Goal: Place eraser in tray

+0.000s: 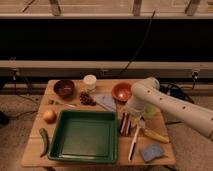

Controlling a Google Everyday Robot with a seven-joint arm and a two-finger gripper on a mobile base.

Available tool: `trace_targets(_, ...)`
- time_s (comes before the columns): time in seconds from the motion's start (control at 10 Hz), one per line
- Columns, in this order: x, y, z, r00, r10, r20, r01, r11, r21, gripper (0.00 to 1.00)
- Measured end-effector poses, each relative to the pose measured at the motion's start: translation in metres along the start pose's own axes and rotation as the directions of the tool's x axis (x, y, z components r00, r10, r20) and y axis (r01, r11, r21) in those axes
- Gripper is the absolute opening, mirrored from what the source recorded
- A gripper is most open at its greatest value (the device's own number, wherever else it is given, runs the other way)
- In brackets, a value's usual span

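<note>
Wooden desk (31, 155) in a dim room, your gripper near the eraser.
Gripper (131, 116), on the white arm, sits just right of the tray (85, 137), above the desk, behind and to the right of the eraser (124, 125). The eraser is a small flat block with lengthwise dark brown, white and reddish stripes, lying on the desk outside the rim. Can't tell how the gripper is set, or whether it has hold. Tray is square, dark green plastic with a raised rim. Blue-grey sponge (151, 151) lies front right, round orange bowl (121, 91) behind.

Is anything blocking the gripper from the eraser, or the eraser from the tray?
Nothing visible. The gripper hangs behind and to the right of the eraser, which lies just right of the tray. Only the tray's raised rim separates them. The spoon lies on the eraser's far side.
</note>
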Motion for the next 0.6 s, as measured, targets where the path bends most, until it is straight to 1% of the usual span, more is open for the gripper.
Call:
trace_targets(0.3, 0.002, -0.004, -0.001, 0.998, -0.068, -0.014, 0.068, 0.998, 0.000, 0.65)
trace_targets(0.4, 0.003, -0.007, 0.001, 0.995, -0.094, -0.022, 0.093, 0.996, -0.008, 0.65)
trace_targets(0.6, 0.004, -0.011, 0.007, 0.993, -0.113, -0.033, 0.112, 0.993, -0.022, 0.65)
